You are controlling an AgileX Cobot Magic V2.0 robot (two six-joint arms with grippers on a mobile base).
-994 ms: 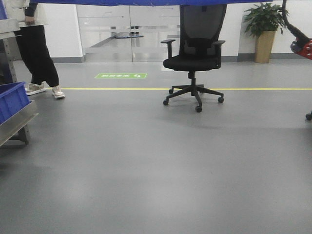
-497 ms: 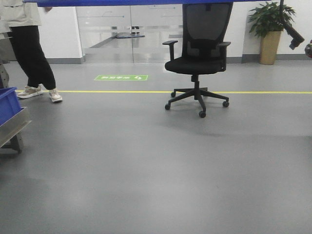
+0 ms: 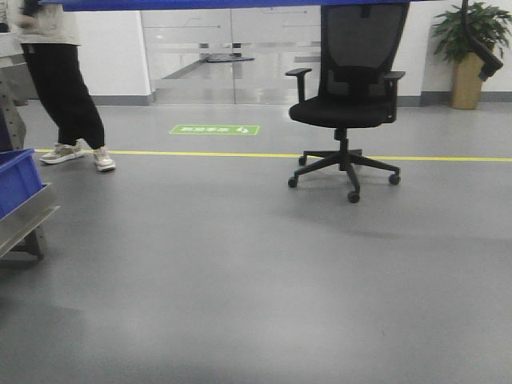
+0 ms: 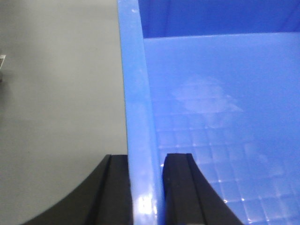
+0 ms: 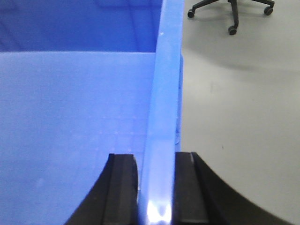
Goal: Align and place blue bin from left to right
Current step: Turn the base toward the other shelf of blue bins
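Half done at best, judging by the carry. Lifted and held above the grey floor (image 3: 240,264): blue bin (image 4: 206,108), looked down into by both wrist views. Pinched on its left wall by the left gripper (image 4: 145,161), one black finger outside and one inside, both tight against the plastic. Pinched the same way on its right wall by the right gripper (image 5: 157,161), with floor showing to the right of that wall. In the front view, only a blue strip (image 3: 224,3) along the top edge, most likely the same bin held in front of the camera.

Done, as a judgement: pick-up, a firm grasp on both sides, a level hold. Left to do: reach the set-down spot, square up with whatever stands there, set down, let go. Nothing in the views marks out that spot, so cannot tell where it is or how near.

Low at the near left: a darker blue bin (image 3: 18,180) on a metal trolley (image 3: 28,220), well apart from the carried one. Farther off: a yellow line (image 3: 200,154) across the floor, a green floor marking (image 3: 214,130) beyond it, an office chair (image 3: 348,88) right of centre, a person (image 3: 60,80) at the far left, a potted plant (image 3: 472,36) at the far right.
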